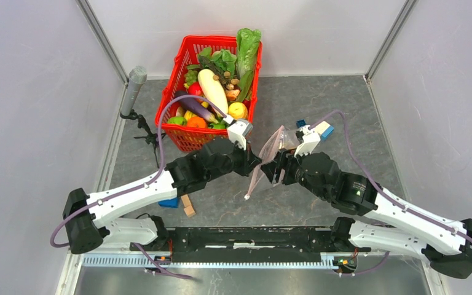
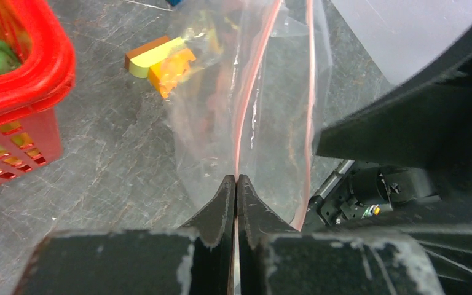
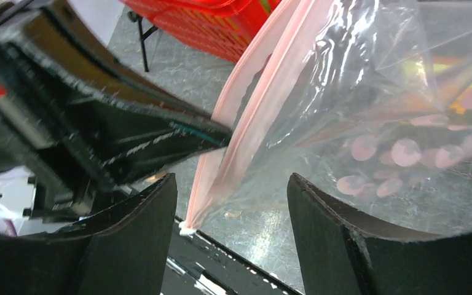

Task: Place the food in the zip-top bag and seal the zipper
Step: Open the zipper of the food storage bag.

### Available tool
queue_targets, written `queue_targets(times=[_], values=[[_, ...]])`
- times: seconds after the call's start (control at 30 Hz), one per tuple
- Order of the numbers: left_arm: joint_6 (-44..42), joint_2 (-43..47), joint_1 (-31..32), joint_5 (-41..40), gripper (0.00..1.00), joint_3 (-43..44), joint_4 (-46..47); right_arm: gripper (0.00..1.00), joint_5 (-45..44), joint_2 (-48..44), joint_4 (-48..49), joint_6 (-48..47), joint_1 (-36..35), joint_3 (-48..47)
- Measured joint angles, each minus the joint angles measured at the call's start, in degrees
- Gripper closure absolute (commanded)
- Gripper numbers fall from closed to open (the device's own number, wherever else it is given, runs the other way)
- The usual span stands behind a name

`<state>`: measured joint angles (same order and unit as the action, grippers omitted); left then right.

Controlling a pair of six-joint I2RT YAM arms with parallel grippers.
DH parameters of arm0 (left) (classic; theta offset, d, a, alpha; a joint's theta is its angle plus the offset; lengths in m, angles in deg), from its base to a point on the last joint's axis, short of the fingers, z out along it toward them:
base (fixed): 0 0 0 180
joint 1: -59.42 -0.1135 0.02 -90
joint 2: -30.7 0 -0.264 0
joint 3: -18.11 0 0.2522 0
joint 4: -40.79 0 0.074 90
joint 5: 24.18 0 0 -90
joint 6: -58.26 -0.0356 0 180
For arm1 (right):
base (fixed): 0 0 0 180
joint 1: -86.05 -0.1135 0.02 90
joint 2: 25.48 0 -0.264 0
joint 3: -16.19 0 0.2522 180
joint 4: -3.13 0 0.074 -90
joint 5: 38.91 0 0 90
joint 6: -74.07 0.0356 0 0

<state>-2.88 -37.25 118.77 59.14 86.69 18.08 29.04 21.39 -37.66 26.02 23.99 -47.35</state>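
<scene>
Pinching the zipper (image 3: 246, 129) between fully closed fingers, the left gripper (image 2: 236, 179) holds the zip-top bag (image 3: 369, 92) by one layer of its pink mouth edge. A second pink strip runs just beside the first with a gap between them, so the mouth is parted there. The right gripper (image 3: 232, 184) stands wide, one finger on either side of the bag's edge. The clear plastic and the pink strip pass between the fingers, and neither finger presses on them. A small white piece sits at the strip's lower end, near this gripper.

From above, the bag hangs crumpled between the two grippers in the middle of the grey surface (image 1: 319, 110), with one corner pointing toward the arm bases. Its pale round dots show through the plastic in the right wrist view.

The food (image 1: 212, 91) all lies heaped in the red basket (image 1: 187, 138) at the far left, well apart from the bag. It includes a white radish, a purple eggplant, leafy greens and yellow and orange fruit. A few small coloured blocks (image 2: 160, 61) rest on the surface beyond the bag.
</scene>
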Motion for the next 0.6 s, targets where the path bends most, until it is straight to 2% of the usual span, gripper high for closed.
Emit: queue_targets(times=[0.1,0.3,0.6], values=[[0.0,-0.6,2.1,-2.2,0.98,1.4,-0.4,0.3,-2.8,1.0,-0.6,1.6,-0.5,-0.9],[0.5,-1.6,5.2,-7.3,0.98,3.1,-1.5,0.47,-10.0,3.3,-2.5,5.7,-2.8,-1.9],[0.9,-1.6,6.8,-13.2,0.98,3.7,-3.3,0.52,-15.7,5.2,-6.8,7.8,-5.8,-4.0]])
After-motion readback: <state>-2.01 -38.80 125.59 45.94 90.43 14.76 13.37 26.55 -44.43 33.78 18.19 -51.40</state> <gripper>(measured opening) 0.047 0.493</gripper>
